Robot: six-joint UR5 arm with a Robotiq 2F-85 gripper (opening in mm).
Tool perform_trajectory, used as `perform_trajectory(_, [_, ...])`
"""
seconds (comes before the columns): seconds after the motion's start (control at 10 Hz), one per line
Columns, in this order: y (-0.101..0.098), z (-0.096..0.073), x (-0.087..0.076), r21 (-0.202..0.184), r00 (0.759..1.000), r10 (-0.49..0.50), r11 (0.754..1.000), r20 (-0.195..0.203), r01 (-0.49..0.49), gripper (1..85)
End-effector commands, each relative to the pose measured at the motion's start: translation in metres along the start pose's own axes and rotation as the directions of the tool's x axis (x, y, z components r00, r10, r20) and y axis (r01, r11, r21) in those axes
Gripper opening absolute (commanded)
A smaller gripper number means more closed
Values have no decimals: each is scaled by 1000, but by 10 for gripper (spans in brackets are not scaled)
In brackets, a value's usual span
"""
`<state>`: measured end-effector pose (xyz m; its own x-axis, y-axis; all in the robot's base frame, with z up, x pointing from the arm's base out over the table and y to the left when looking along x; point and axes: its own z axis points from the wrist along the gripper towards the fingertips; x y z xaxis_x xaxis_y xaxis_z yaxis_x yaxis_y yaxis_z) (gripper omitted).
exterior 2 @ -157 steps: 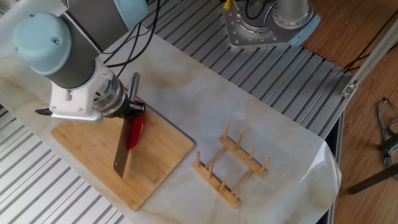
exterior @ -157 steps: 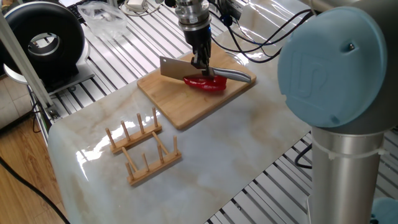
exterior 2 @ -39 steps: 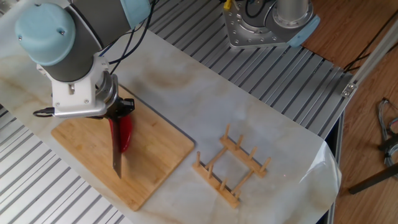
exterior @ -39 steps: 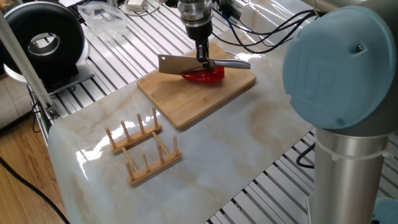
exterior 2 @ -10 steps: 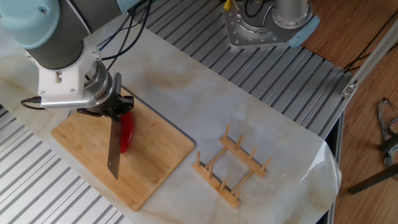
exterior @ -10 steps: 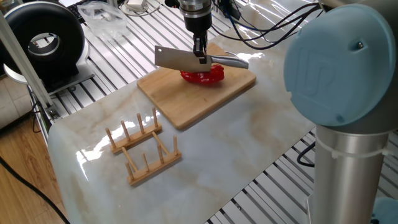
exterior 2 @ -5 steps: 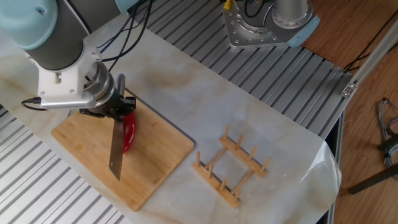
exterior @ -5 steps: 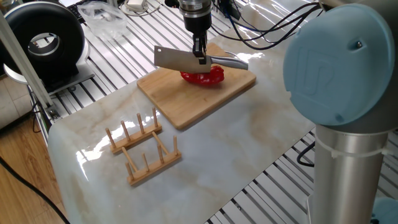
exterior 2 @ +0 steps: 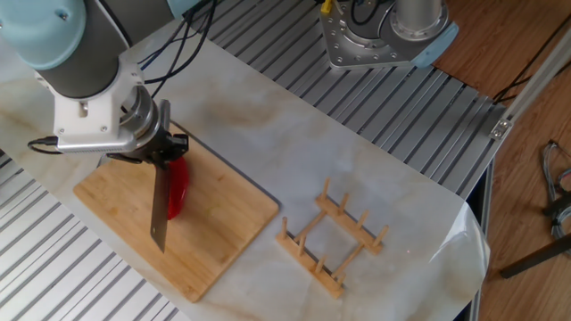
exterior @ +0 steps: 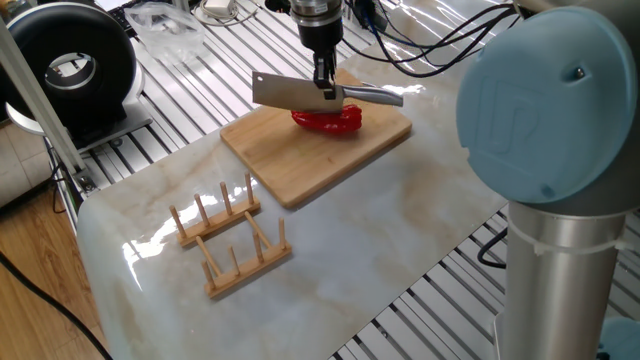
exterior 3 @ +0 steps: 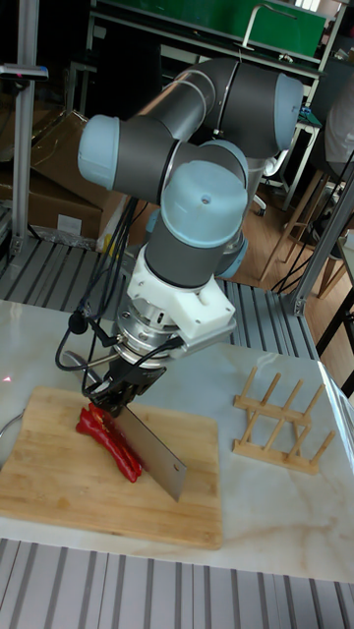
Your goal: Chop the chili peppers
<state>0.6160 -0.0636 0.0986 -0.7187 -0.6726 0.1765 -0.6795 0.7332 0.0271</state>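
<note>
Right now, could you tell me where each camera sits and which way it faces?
One fixed view: behind the arm's base, looking across the cutting board; blue joint cap fills the right.
The other fixed view: high opposite, looking down; wrist and tool show.
Tall fixed view: low, fronting the arm; whole arm shows.
All share the chili peppers and cleaver.

Wooden rack [exterior: 232, 237] stands close beside the cutting board [exterior: 330, 150], seemingly.

My two fixed views look down on the desk [exterior: 330, 250] from opposite sides. The tall one sits low and near. All share the cutting board [exterior 2: 178, 236].
</note>
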Motion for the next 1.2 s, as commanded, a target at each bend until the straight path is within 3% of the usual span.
perform_trajectory(0.0, [-8,5,11,10,1000,-23,1000,2,23,13])
perform_trajectory(0.2, [1,9,12,-31,1000,6,999,16,-5,13])
perform_trajectory(0.3, [2,9,17,-33,1000,3,999,7,-3,13])
perform_trajectory(1.1, [-7,4,42,0,999,4,1000,-48,-4,13])
